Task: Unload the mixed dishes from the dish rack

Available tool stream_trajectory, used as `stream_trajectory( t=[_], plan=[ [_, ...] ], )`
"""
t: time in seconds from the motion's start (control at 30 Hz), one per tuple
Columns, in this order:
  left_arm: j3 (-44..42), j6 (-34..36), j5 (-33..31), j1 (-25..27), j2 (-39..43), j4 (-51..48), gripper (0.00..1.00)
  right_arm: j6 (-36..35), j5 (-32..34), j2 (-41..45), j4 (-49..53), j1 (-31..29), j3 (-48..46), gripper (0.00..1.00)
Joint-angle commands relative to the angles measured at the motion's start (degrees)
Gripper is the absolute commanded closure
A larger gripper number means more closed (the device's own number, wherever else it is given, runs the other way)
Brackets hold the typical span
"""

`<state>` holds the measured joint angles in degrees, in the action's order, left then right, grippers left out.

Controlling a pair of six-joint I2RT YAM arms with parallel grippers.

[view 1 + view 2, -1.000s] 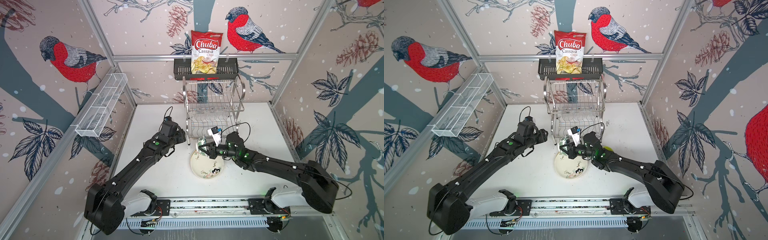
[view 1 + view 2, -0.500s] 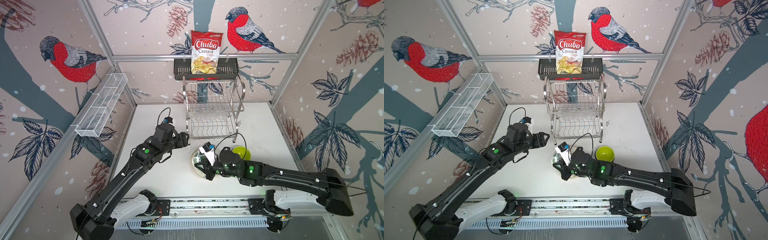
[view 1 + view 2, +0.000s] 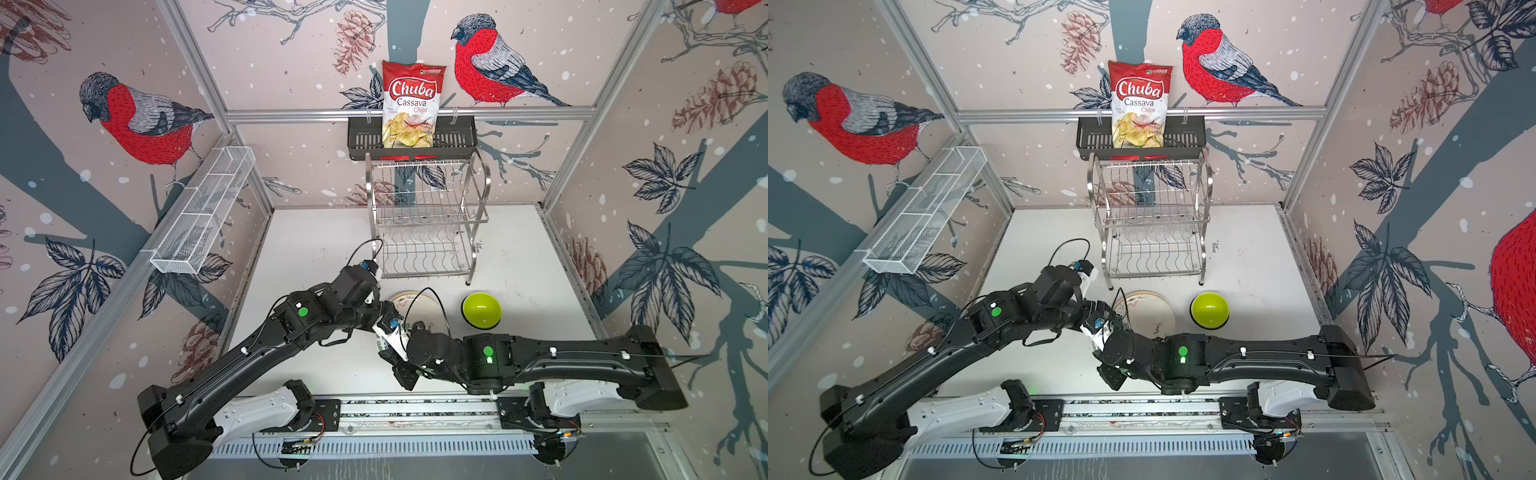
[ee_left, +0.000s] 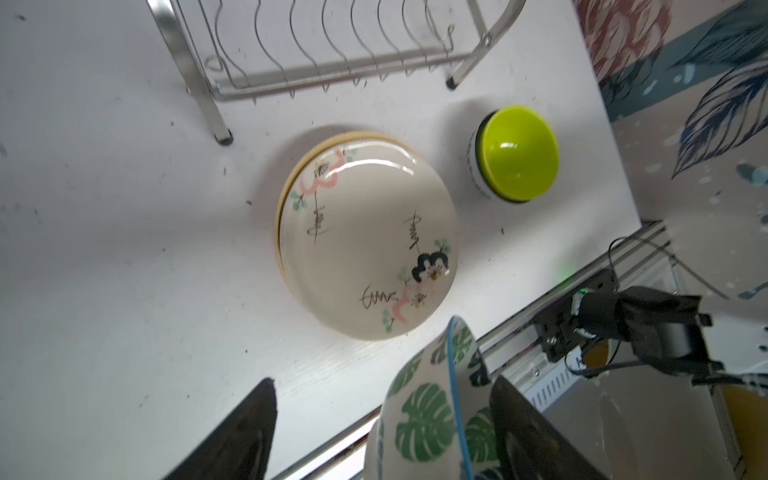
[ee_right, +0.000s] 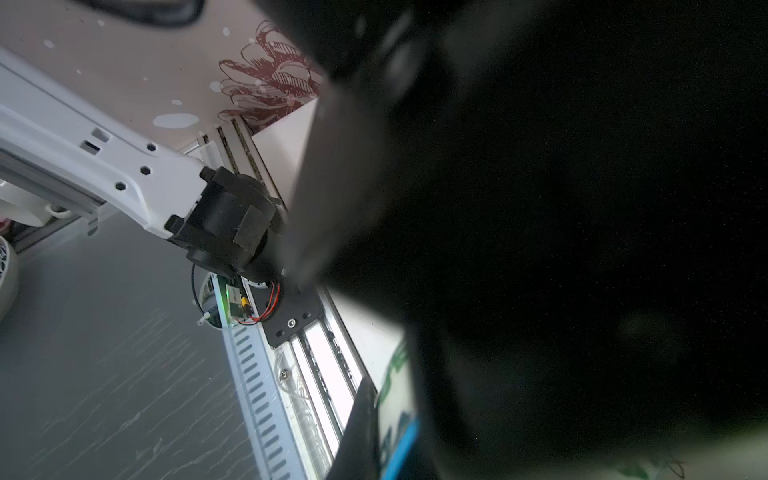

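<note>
Inside wide-open left gripper, green-leaf bowl

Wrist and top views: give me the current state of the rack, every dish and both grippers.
dish rack: lower tier empty.
glass tumblers: on its upper tier.
cream floral plate: face up on the pale yellow plate.
lime green bowl: upright in another bowl.
green-leaf bowl: tilted, off the table.
right gripper: shut on the green-leaf bowl.
left gripper: open around that bowl.
</note>
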<state>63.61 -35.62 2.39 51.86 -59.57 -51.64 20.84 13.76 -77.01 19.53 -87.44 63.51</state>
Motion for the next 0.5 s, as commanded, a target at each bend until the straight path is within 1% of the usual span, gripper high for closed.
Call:
stream_trajectory(
  t=[0.0,0.13,0.3,0.47],
  plan=[
    [-0.43,-0.20,-1.68,1.31,-0.02,-4.67,0.25,-1.97,4.32,-1.50,4.36,-0.19,2.73,1.00],
    [-1.49,0.32,-1.97,1.41,0.33,-5.89,0.32,-2.92,7.09,-3.43,7.54,-0.28,6.12,1.00],
    [-3.51,1.28,-1.14,1.41,-0.19,-4.35,0.49,-4.16,8.79,-4.91,8.38,-0.45,8.71,1.00],
    [-3.69,2.90,-0.35,1.41,-1.48,-2.27,0.78,-4.93,10.94,-7.43,9.40,-0.52,10.97,1.00]
  ],
)
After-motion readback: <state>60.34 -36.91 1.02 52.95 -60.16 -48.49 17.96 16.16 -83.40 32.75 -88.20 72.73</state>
